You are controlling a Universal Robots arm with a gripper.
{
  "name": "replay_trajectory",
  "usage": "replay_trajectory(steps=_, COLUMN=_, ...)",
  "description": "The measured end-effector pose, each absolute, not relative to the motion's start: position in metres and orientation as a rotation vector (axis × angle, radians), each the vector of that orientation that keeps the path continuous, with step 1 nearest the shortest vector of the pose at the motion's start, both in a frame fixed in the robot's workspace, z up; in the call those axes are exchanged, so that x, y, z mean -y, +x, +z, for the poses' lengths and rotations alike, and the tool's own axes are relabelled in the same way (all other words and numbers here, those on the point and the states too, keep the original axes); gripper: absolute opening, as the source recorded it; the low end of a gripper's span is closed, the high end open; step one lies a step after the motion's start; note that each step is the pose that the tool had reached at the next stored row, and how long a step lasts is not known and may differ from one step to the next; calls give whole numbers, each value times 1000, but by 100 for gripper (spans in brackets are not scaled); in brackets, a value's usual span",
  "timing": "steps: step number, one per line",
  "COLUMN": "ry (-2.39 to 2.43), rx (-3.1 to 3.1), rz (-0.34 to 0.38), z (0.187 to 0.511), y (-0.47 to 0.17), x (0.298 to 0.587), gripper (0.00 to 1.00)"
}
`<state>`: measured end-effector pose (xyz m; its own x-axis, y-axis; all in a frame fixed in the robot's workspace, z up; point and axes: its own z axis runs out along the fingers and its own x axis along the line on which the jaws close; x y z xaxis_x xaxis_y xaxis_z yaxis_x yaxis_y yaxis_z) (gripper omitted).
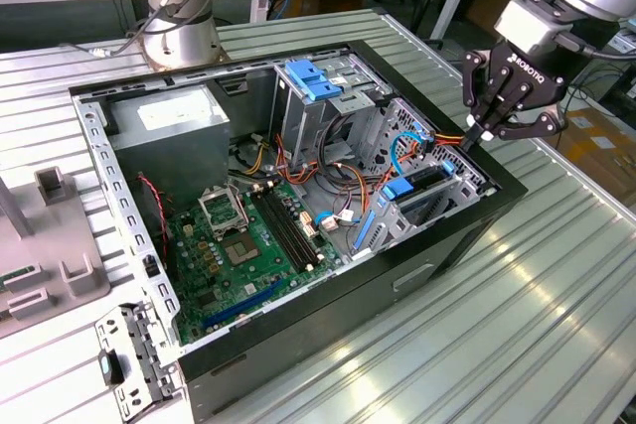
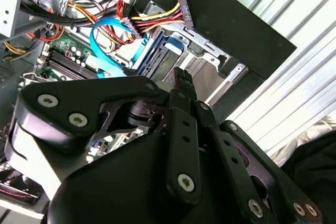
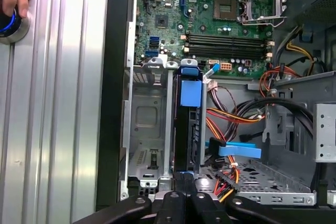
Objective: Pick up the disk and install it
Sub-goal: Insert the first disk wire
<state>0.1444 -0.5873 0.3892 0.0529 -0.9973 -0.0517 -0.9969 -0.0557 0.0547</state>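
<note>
**Disk** (image 3: 189, 124): on edge in the drive cage (image 3: 147, 124), at the exterior view's right end of the open computer case (image 1: 328, 330), beside an empty slot.

**Gripper** (image 3: 184, 179): fingers closed together, holding nothing. The tips are above the case's rim, by the power cable's connector, clear of the disk.

**Blue data cable** (image 3: 239, 149): lies just beside the disk; connection cannot be told.

**Status:** pickup apparently done and the disk slotted in. Full seating is unconfirmed.
</note>
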Motion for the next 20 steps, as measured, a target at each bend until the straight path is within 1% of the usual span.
replay_trajectory(steps=12, ry=2482, rx=1903, rz=-116, z=389, y=146, x=587, gripper=11)
replay_trajectory(steps=20, ry=2705, rx=1551, rz=-112, z=389, y=146, x=587, gripper=11)
